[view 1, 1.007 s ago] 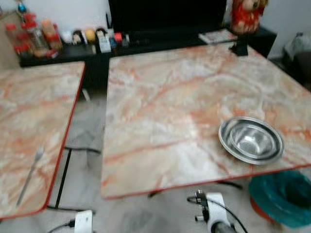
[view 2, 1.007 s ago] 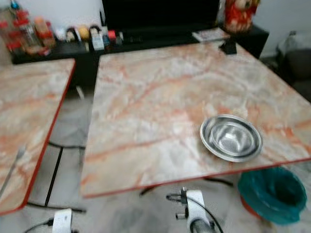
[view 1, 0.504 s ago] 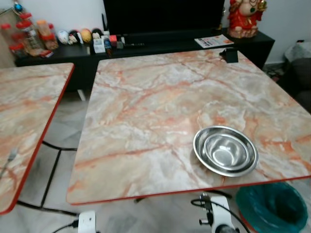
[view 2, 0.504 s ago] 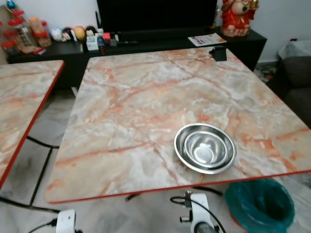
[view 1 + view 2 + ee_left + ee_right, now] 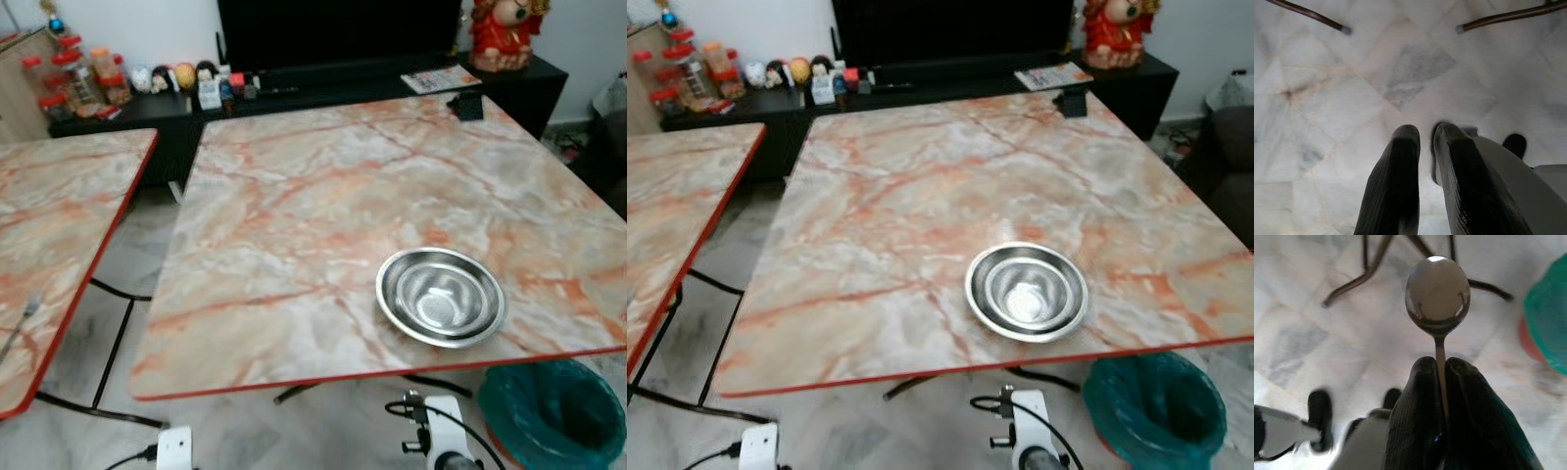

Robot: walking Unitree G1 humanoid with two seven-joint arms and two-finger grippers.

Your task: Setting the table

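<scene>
A spoon [image 5: 1438, 291] is held by its handle between the fingers of the right gripper [image 5: 1442, 396], clenched on it, bowl end pointing down toward the floor [image 5: 1312, 308]; the arm hangs low, below the table edge. The bowl [image 5: 441, 296] — steel, round, with nothing in it as far as can be seen — sits at lower right of centre in the left eye view, near the front edge of the table [image 5: 294, 176]. No spoon or plate is laid beside it.

Compared with a second ago the whole scene has shifted: the bowl is now seen nearer the middle of the frame and the blur is gone. That is judged a turn and a shift of the camera, not a move of the bowl. For the task it means the robot is still moving, with the bowl off to the right, and the spoon can next be brought up beside it.

The left gripper [image 5: 1422, 147] is seen over the floor with a narrow gap between its fingers and nothing in it — released, idle.

At lower left a fork [image 5: 18, 326] lies on the second table [image 5: 69, 196]. At lower right a teal-lined bin [image 5: 554, 403] stands on the floor; its contents cannot be made out.
</scene>
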